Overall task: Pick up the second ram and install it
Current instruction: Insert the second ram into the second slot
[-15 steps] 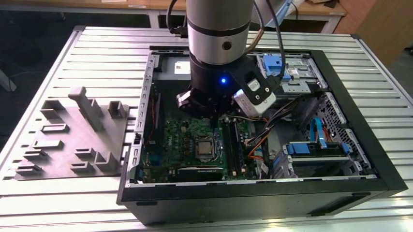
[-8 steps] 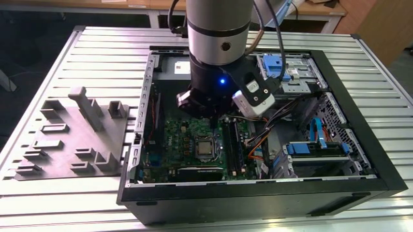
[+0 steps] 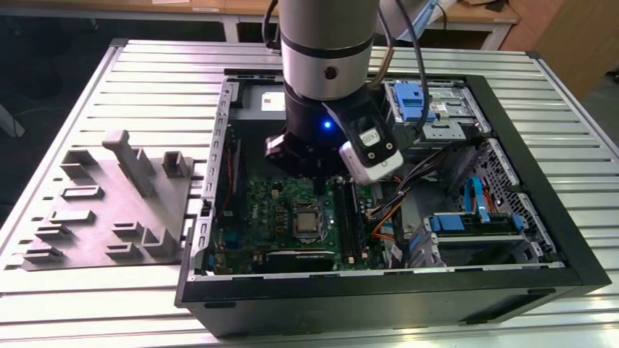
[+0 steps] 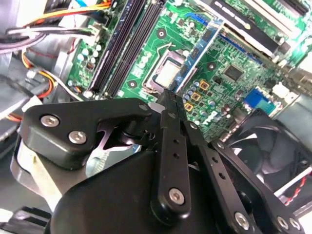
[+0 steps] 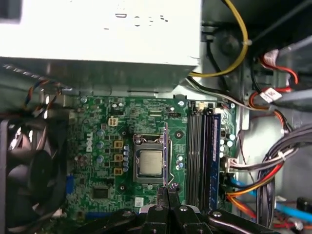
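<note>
My gripper (image 4: 168, 100) is shut on the second ram (image 4: 201, 53), a thin blue-green stick with small chips, held by its upper edge. In the first wrist view the ram (image 5: 165, 156) shows edge-on as a thin line below the fingertips (image 5: 161, 197), hanging over the silver CPU (image 5: 149, 163). The black memory slots (image 5: 197, 156) lie parallel to it, a little to one side; a blue strip (image 5: 215, 156) runs along the outermost slot. In the exterior view the gripper (image 3: 312, 172) is low inside the open case, with the slots (image 3: 346, 217) toward the exterior view's right of the CPU (image 3: 307, 221).
The black case wall (image 3: 387, 279) rings the motherboard (image 3: 266, 210). A fan (image 5: 24, 170) sits at one end, a white power supply (image 5: 97, 34) at another. Orange and grey cables (image 5: 253, 190) bunch beside the slots. A grey fixture (image 3: 111, 203) lies outside the case.
</note>
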Action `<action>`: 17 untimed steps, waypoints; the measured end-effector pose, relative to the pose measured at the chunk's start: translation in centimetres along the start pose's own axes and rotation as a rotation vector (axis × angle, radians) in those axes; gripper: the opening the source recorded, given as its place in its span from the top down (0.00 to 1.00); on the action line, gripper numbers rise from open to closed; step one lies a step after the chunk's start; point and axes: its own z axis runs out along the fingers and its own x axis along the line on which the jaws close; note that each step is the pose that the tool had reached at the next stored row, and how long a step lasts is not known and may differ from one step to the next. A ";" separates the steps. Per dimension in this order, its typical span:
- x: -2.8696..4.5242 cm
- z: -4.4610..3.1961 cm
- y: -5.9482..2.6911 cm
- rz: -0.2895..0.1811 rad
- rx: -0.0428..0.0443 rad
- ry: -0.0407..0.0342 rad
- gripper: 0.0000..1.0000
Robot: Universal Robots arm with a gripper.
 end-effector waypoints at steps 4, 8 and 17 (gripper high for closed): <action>-0.02 0.06 0.00 0.004 0.0000 -0.0001 0.89; -0.05 0.18 0.00 -0.043 -0.0023 -0.0008 0.89; -1.44 0.58 0.01 -0.059 -0.0033 -0.0011 0.89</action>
